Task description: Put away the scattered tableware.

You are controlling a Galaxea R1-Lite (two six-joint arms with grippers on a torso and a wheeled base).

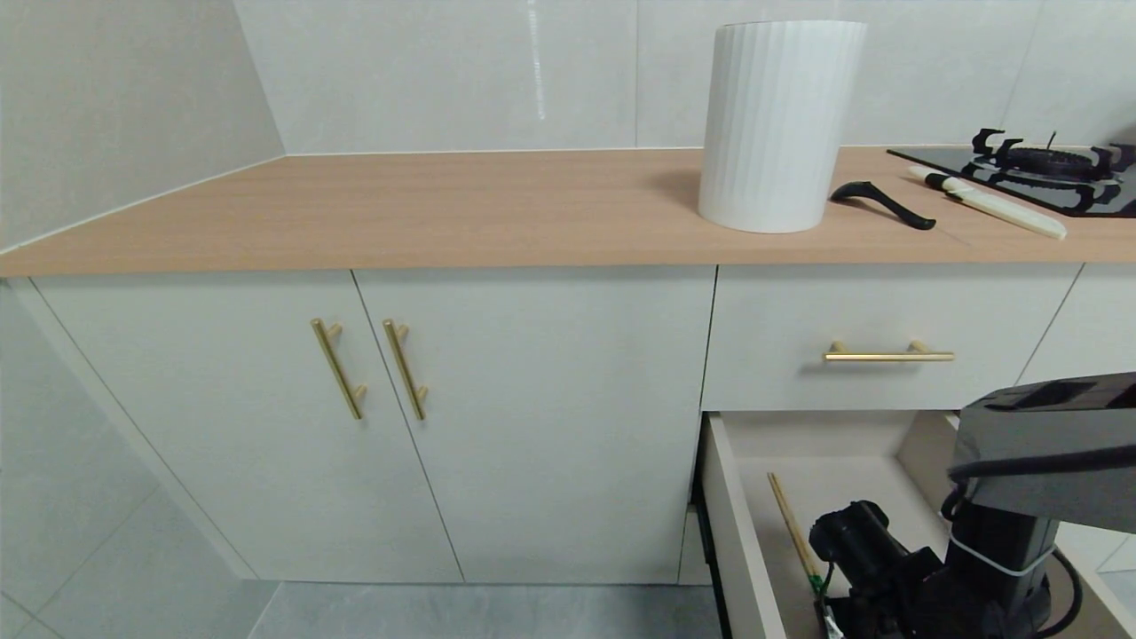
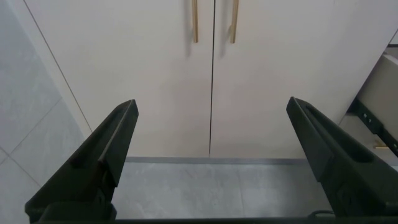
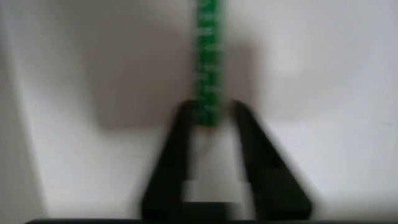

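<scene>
Chopsticks [image 1: 792, 524]: wooden pair with a green-patterned end [image 3: 207, 62]; slanted in the open drawer [image 1: 741, 541] near its left wall, green end between the right gripper's opening jaws.
Spoon [image 1: 883, 202]: black, curved; flat on the counter [image 1: 444, 209], just right of the white canister [image 1: 777, 124].
Knife [image 1: 994, 202]: cream with a black band; flat, diagonal, right of the spoon, beside the hob [image 1: 1047, 173].

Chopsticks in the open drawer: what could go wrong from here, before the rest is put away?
First, the chopsticks lie close to the drawer's left wall, their green end at the right gripper; drawing back could drag them or strike the wall. Second, the knife and the black utensil lie on the countertop beside the white container; reaching for them might knock it.
</scene>
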